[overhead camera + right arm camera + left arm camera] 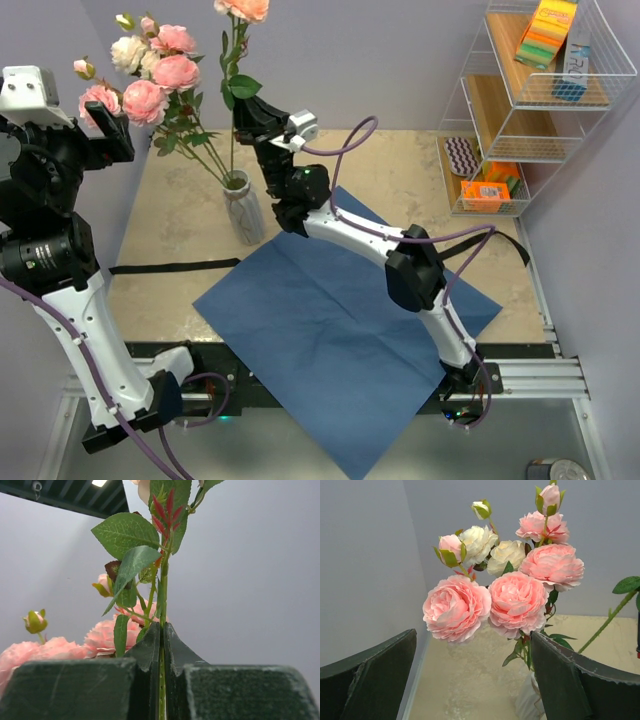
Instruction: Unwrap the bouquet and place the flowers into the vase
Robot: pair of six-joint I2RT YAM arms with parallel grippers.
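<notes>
The unwrapping looks done: the blue paper [320,330] lies spread flat on the worktop [400,170] with a black ribbon [175,266] loose beside it, and most of the flowers [150,70] stand in the vase [243,210] at the far left. I judge I am at the last part, seating one more bloom. My right pincer [243,108] is clamped on the thin green stem [163,585] of the peach rose [247,8], holding it upright just above the vase. From above, the stem's lower end seems to reach the vase mouth, though I cannot tell how deep it sits. My left pincer [108,135] hangs with its fingers [370,680] wide apart, gripping nothing, just beside the pink heads on the bunch's left side. Next I think I should lower the stem straight down the narrow neck and then let go slowly. The neck is crowded and the vase is small, so a sideways push could tip it. The left pincer could steady the bunch if it leans.
</notes>
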